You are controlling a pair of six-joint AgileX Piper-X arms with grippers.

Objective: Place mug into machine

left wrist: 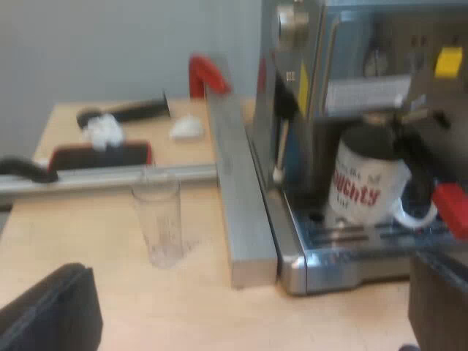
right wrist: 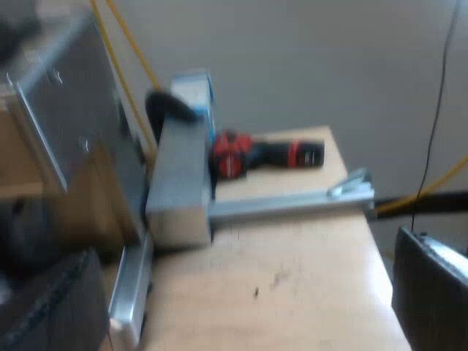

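Observation:
A white mug (left wrist: 365, 186) with red lettering stands on the drip tray (left wrist: 351, 245) of the espresso machine (left wrist: 344, 66), under the metal holder locked in the machine's front. The holder's dark handle ends in red (left wrist: 450, 207) beside the mug. My left gripper (left wrist: 252, 300) is open and holds nothing; it is drawn back from the machine, over the wooden table. My right gripper (right wrist: 241, 300) is also open and holds nothing, above bare tabletop beside the machine's metal side (right wrist: 66, 124).
A measuring glass (left wrist: 159, 223) stands on the table beside a long metal bar (left wrist: 241, 190) that runs along the machine's base. Farther off lie a black-handled tool (left wrist: 124, 111) and white crumpled bits (left wrist: 186, 128). A red and black tool (right wrist: 267, 155) lies behind an aluminium rail (right wrist: 289, 205).

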